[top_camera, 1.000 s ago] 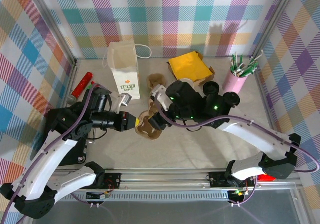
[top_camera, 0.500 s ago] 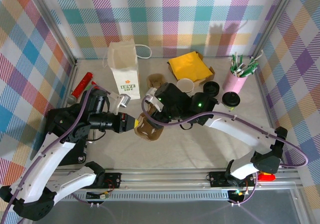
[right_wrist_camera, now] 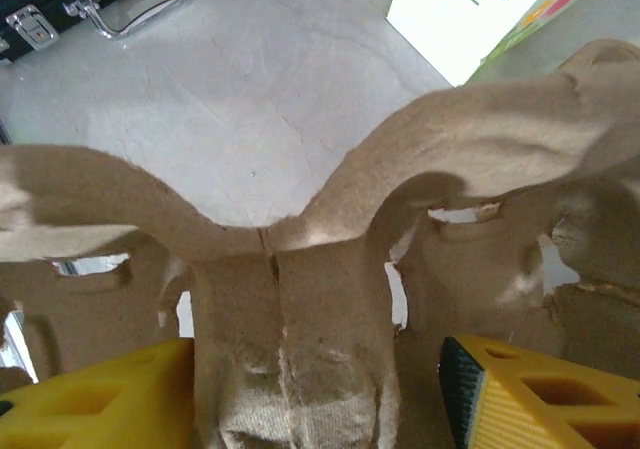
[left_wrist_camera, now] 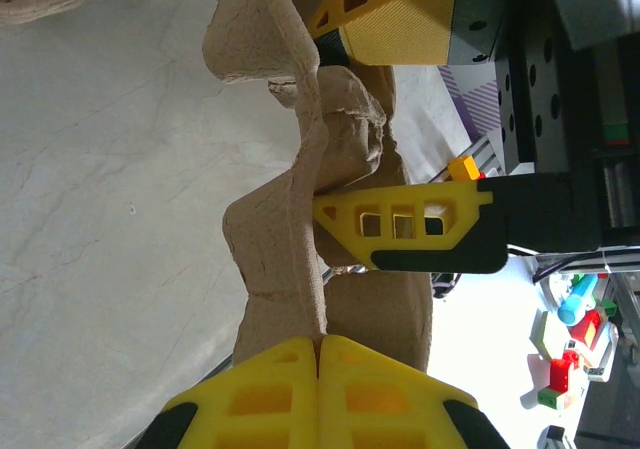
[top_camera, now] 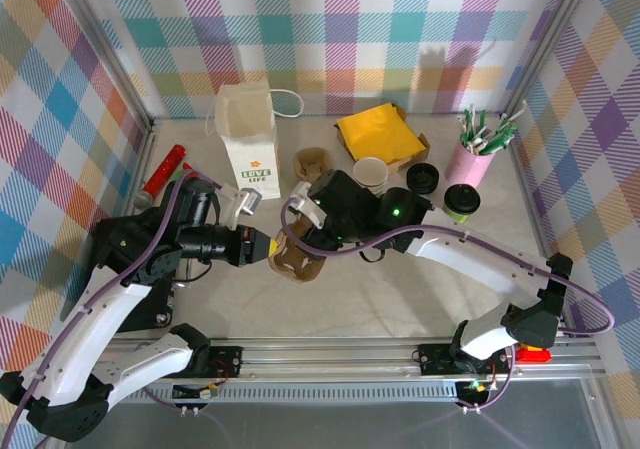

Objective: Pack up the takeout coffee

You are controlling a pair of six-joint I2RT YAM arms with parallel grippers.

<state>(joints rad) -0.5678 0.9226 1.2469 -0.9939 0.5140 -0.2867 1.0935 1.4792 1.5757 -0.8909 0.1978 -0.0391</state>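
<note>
The left claw [left_wrist_camera: 320,367] is pinched shut on one rim of the pulp cup carrier [left_wrist_camera: 290,219]. The right claw [right_wrist_camera: 320,389] straddles the carrier's middle ridge, fingers apart. The takeout coffee [top_camera: 462,201] stands near the far right corner of the counter [top_camera: 350,304], just beside the pink straw pot [top_camera: 472,164]. It is likely light, with thin walls that would crush, so hold the paper wall gently below the lid.

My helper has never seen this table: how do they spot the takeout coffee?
Find the pink tub of straws near the right wall. On its near side stands the takeout coffee, a small cup. Unlike the open cup, it wears a black lid; the other lid lies loose.
</note>
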